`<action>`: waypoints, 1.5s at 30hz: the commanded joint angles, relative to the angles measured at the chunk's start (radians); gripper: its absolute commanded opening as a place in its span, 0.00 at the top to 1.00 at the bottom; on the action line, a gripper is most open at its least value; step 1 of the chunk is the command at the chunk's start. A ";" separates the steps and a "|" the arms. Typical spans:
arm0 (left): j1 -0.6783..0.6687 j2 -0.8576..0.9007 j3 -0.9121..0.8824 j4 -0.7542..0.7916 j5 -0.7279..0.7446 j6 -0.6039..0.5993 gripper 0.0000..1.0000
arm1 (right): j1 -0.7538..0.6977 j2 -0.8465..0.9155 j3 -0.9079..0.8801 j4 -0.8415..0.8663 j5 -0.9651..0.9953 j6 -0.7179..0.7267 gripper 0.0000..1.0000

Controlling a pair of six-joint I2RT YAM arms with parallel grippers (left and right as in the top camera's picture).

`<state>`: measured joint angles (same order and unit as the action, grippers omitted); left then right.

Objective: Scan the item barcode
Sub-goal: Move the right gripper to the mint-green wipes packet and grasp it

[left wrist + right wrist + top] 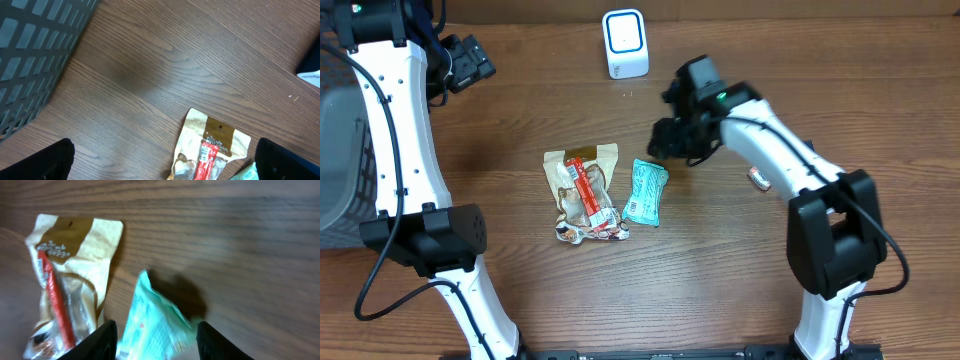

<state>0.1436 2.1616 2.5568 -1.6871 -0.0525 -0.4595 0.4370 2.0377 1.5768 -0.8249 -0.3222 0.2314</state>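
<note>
A: Where is the item to be scanned found?

B: The teal crinkled plastic packet (645, 192) is seen lying on the brown wood-grain worktop (700, 290). It is just beside the beige paper pouch with a red stick (582, 195) and well apart from the white rounded barcode scanner (625, 43) at the far edge.

A: Is it gripped?

B: Not yet. In the right wrist view the right hand (157, 341) is still moving above the packet. Its fingers (102, 340) are half parted, and the packet is seen lying below them. The plastic is neither pinched nor straddled yet. The left hand (472, 60) is spread fully wide with nothing held in it, and is placed near the grey plastic mesh basket (335, 150).

A: What could be spoiled from here?

B: Several things, it is judged. If only an edge is caught, the thin slippery film could be squeezed out sideways and the packet dropped during the lift. The pouch could be dragged along, since it is so close to the packet. The barcode's side is also not known from these views. If the wrong face is presented, or the film is crumpled across the code, no read would be obtained.
</note>
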 commanded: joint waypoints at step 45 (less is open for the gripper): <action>-0.007 -0.003 -0.004 -0.002 0.000 0.018 0.00 | 0.003 -0.012 -0.167 -0.201 0.092 0.144 0.49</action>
<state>0.1436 2.1616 2.5568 -1.6875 -0.0525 -0.4595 0.4446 2.0373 1.4452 -1.0580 -0.2184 0.3542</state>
